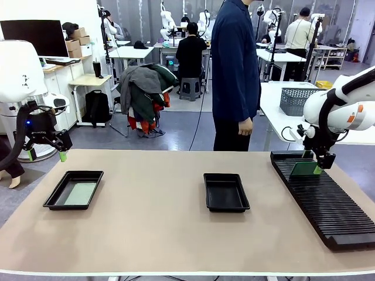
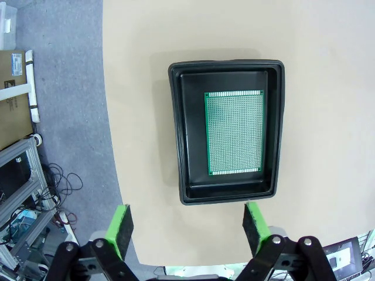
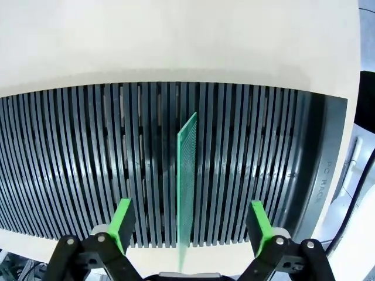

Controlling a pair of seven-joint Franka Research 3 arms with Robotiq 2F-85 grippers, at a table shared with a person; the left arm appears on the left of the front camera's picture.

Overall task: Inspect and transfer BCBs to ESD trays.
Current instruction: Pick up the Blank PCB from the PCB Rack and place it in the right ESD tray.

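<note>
One pale-green BCB [image 2: 234, 132] lies flat in the left black ESD tray [image 1: 57, 196], also seen from above as the tray [image 2: 176, 134]. My left gripper [image 1: 47, 156] hangs open above and behind that tray, its fingers [image 2: 121, 225] wide apart and holding nothing. A second ESD tray [image 1: 225, 205] sits mid-table with nothing in it. Another BCB [image 3: 187, 175] stands on edge in a slot of the ribbed rack [image 3: 76, 152]. My right gripper [image 3: 190, 221] straddles this board [image 1: 303, 170], open, pads apart from it on both sides.
The long black slotted rack [image 1: 331, 205] runs along the table's right side. A person in a dark blue coat [image 1: 234, 70] stands at the far edge, one hand [image 1: 246, 126] hanging down. Bare tan tabletop lies between the trays and toward the front.
</note>
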